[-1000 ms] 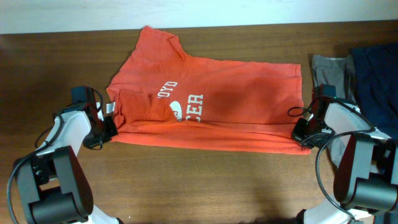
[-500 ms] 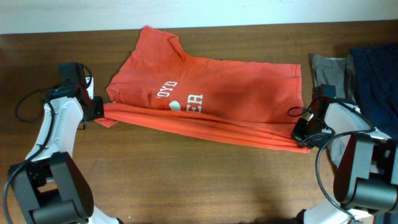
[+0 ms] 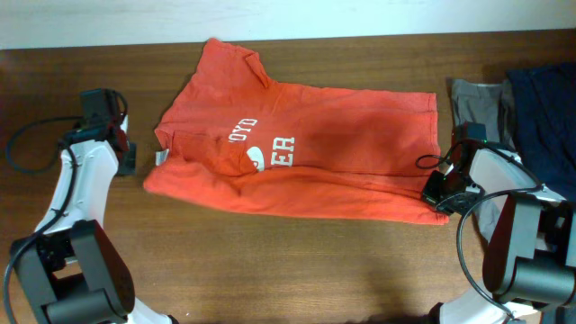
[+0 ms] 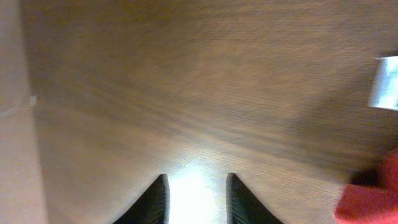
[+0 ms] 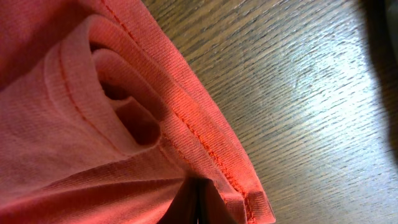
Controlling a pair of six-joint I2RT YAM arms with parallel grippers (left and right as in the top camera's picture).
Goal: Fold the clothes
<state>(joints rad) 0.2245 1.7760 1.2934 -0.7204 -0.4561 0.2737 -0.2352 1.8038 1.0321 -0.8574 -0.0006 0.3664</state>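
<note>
The clothes are one orange-red T-shirt [image 3: 315, 153] with white print, lying flat across the middle of the table with its lower part folded over. My left gripper [image 3: 128, 160] stands open just left of the shirt's left edge and touches nothing. In the left wrist view, bare wood shows between the left gripper's [image 4: 196, 186] jaws, and a red corner of the T-shirt [image 4: 373, 196] shows at the lower right. My right gripper [image 3: 437, 193] is shut on the shirt's hem at its near right corner. The hem [image 5: 186, 124] bunches in folds around the right gripper [image 5: 200, 200].
A grey garment [image 3: 477, 101] and a dark blue one [image 3: 544, 103] lie at the table's right end, close behind my right arm. A white tag [image 4: 385, 90] sticks out at the shirt's left edge. The table's far edge meets a white wall [image 3: 288, 18].
My left gripper has opened and let go of the shirt's left edge, then drawn back to the left. The lifted fabric has dropped flat. The right gripper has not moved.
</note>
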